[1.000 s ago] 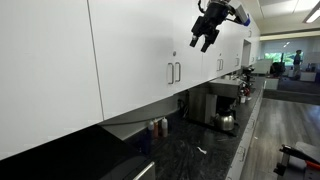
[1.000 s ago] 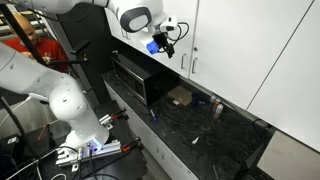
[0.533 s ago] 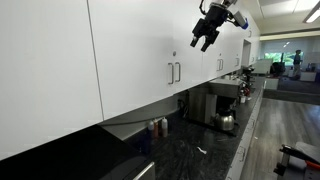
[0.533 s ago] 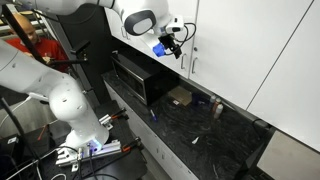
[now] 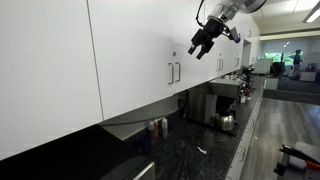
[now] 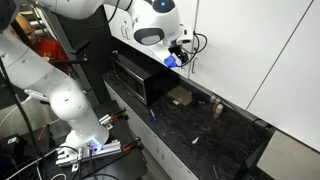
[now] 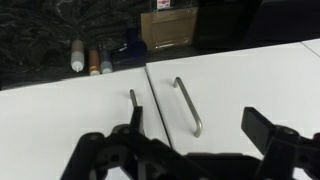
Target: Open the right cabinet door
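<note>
The right cabinet door (image 7: pixel 240 90) is a plain white panel with a silver bar handle (image 7: pixel 187 105) just right of the seam. It also shows in an exterior view (image 5: pixel 198 78) with its handle (image 5: pixel 178 72). The matching door (image 7: pixel 70 115) has its own handle (image 7: pixel 133 98) left of the seam. My gripper (image 7: pixel 200 135) is open and empty. Its fingers (image 7: pixel 268 128) stand to either side of the right door's handle and short of it. In both exterior views the gripper (image 5: pixel 198 49) (image 6: pixel 180 60) hovers close in front of the doors, just above the handles.
Below the cabinets runs a dark stone countertop (image 5: pixel 190 155) with small bottles (image 7: pixel 85 58), a cardboard box (image 7: pixel 165 25) and a black appliance (image 6: pixel 135 78). A coffee machine and kettle (image 5: pixel 222 112) stand further along. The robot base and cables (image 6: pixel 85 140) are beside the counter.
The gripper has moved down and in toward the pair of handles, and the wrist has turned. The doors have not moved.
</note>
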Robot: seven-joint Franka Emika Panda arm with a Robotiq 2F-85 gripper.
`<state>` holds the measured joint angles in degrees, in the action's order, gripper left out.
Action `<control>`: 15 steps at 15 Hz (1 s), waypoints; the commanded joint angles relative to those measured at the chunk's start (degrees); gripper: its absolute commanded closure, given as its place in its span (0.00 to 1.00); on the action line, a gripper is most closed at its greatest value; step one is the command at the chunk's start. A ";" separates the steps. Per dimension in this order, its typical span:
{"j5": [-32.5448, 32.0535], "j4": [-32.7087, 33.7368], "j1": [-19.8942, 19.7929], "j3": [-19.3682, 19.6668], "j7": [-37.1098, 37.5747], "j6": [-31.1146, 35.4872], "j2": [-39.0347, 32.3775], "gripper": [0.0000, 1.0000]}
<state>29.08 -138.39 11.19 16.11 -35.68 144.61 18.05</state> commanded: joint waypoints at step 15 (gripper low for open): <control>11.30 8.41 1.01 -1.14 -12.92 14.14 -16.29 0.00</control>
<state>38.69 -131.83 11.78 14.98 -46.52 156.78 4.26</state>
